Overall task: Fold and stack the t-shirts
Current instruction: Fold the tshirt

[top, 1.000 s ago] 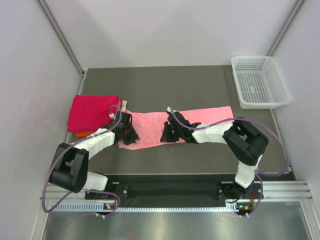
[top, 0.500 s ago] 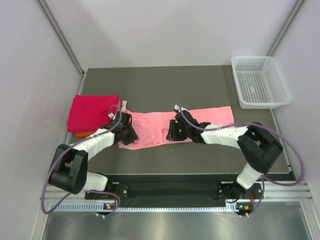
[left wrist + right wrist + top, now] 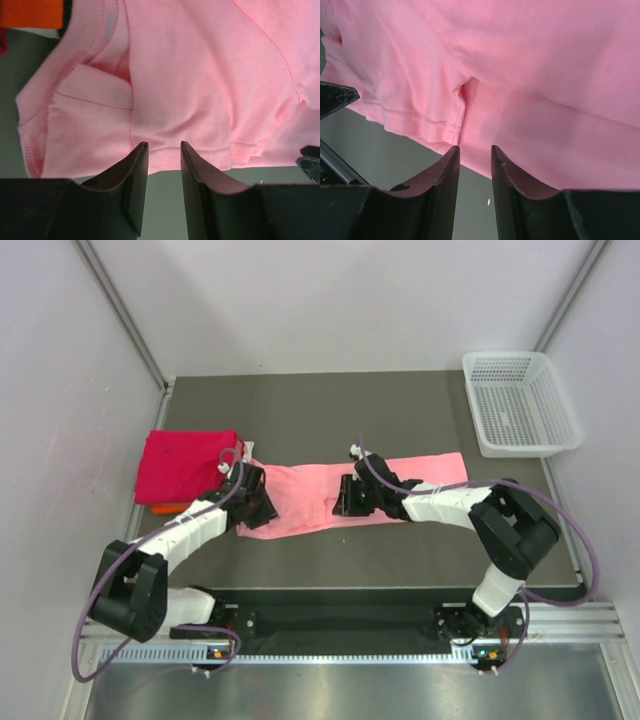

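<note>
A light salmon-pink t-shirt (image 3: 400, 478) lies folded into a long strip across the middle of the table. It fills the left wrist view (image 3: 200, 75) and the right wrist view (image 3: 535, 75). My left gripper (image 3: 262, 503) is low over its left end, jaws open at the near hem (image 3: 164, 146), nothing between them. My right gripper (image 3: 346, 498) is over the strip's middle, open at the near edge (image 3: 475, 148), also holding nothing. A folded magenta-red t-shirt (image 3: 185, 465) lies at the left on top of an orange one (image 3: 163, 508).
A white mesh basket (image 3: 500, 356) stands at the back right corner. White walls close in the table on three sides. The orange shirt's corner (image 3: 30, 12) shows close to the pink shirt's collar end.
My right gripper has opened and shifted slightly right along the pink shirt, its elbow swinging outward. The left gripper has barely moved.
</note>
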Controlling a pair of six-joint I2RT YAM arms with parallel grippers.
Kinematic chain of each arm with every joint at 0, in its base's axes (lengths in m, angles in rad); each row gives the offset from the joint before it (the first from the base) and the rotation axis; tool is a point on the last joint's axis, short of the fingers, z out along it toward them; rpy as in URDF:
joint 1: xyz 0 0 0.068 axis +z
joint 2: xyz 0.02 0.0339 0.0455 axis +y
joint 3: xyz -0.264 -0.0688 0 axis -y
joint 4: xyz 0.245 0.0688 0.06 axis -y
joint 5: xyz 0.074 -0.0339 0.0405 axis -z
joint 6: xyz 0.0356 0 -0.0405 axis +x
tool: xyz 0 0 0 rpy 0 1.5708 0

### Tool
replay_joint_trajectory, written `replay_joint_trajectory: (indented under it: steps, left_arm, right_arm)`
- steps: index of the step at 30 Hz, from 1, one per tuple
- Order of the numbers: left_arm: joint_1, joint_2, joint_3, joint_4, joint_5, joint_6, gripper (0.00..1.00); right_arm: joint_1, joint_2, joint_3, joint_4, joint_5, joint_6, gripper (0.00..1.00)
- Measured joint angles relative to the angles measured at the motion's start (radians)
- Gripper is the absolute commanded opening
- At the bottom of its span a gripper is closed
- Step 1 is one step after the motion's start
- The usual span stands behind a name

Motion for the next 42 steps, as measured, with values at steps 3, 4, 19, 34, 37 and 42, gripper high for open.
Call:
replay_joint_trajectory:
  steps: [3,4,19,34,37,42]
  left_arm:
    - [-0.017,0.001,0.003,0.0,0.005,-0.001,0.38]
    - [-0.019,0.003,0.003,0.0,0.007,-0.001,0.38]
    - [-0.023,0.111,0.011,0.024,-0.011,-0.032,0.38]
    - [-0.026,0.103,0.011,0.023,-0.032,-0.047,0.42]
    - [-0.026,0.075,-0.005,0.023,-0.039,-0.04,0.47]
    - [-0.026,-0.058,-0.047,-0.001,-0.055,-0.031,0.55]
  right_arm:
    - [0.01,0.039,0.023,0.011,-0.023,0.002,0.32]
    - [0.014,0.05,0.029,0.019,-0.031,0.005,0.32]
    - [0.051,0.155,0.073,0.075,-0.08,0.039,0.09]
    - [0.052,0.082,0.063,0.013,0.031,0.006,0.33]
    - [0.038,0.014,0.02,0.003,0.053,-0.005,0.34]
    - [-0.013,-0.13,-0.066,-0.029,0.112,-0.021,0.35]
